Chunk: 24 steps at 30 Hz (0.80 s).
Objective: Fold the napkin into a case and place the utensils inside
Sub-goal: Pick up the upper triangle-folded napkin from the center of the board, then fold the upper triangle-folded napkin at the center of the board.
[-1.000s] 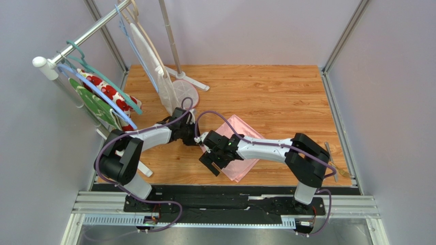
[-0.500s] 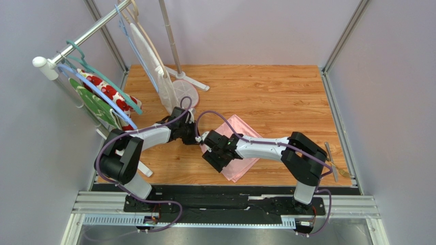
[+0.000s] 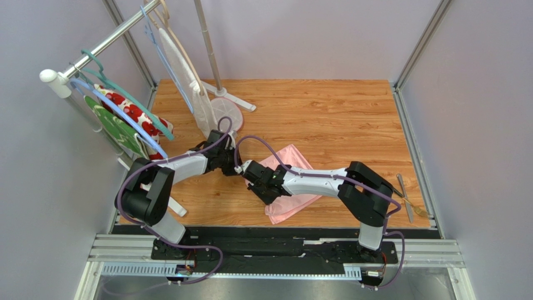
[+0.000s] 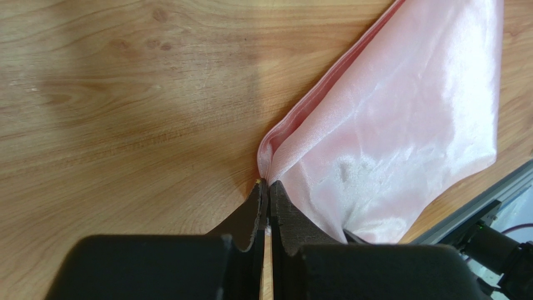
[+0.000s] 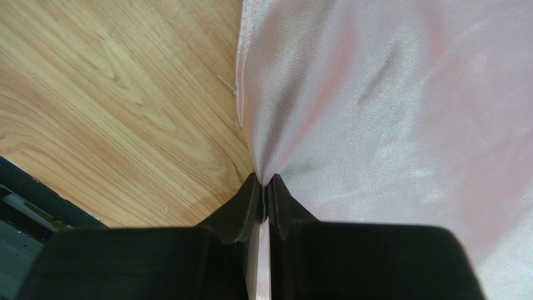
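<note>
Both hands are on the napkin [image 3: 294, 187] now, mid-bench [image 3: 338, 112], in the middle of a fold. The left hand [image 4: 268, 186] is pinched tight on a doubled corner. The right hand [image 5: 263, 181] is clamped on the cloth's edge, fabric puckering out from its tips. To do this well, I'd say the left should anchor its corner low on the wood while the right carries its edge across level, lightly taut so the slippery layers stack flat. It should let go only once the edges line up. Since a second ago the right hand has closed and barely moved, staying just beside the left, and the cloth looks about the same. The utensils [image 3: 406, 200] wait well apart at the right rim.
</note>
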Motion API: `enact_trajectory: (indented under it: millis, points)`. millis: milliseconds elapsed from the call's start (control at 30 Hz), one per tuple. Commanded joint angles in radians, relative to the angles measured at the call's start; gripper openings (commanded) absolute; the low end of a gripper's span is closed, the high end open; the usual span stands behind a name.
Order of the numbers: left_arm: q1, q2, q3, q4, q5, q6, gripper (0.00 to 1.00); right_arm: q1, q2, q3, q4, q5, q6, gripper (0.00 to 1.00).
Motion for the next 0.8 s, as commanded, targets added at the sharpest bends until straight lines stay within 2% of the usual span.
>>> enact_trajectory:
  millis: [0,200,233,433,667,767]
  points:
    - [0.025,-0.055,-0.001,0.037,0.008,-0.052,0.0,0.014,0.032,-0.029,0.03,-0.07,0.034,0.01]
    - [0.036,-0.135,0.036,-0.005,0.009,-0.098,0.0,0.005,-0.091,-0.035,0.159,-0.272,0.099,0.0]
    - [0.036,-0.153,0.044,-0.016,0.008,-0.113,0.0,-0.002,-0.106,-0.047,0.188,-0.346,0.117,0.0]
    - [0.019,-0.108,0.162,-0.115,-0.007,-0.256,0.0,-0.088,-0.203,-0.208,0.51,-0.64,0.274,0.0]
    - [-0.125,0.033,0.39,-0.258,-0.224,-0.317,0.0,-0.272,-0.228,-0.418,0.907,-0.854,0.439,0.0]
    - [-0.189,0.089,0.49,-0.3,-0.3,-0.3,0.0,-0.331,-0.258,-0.51,0.959,-0.883,0.459,0.0]
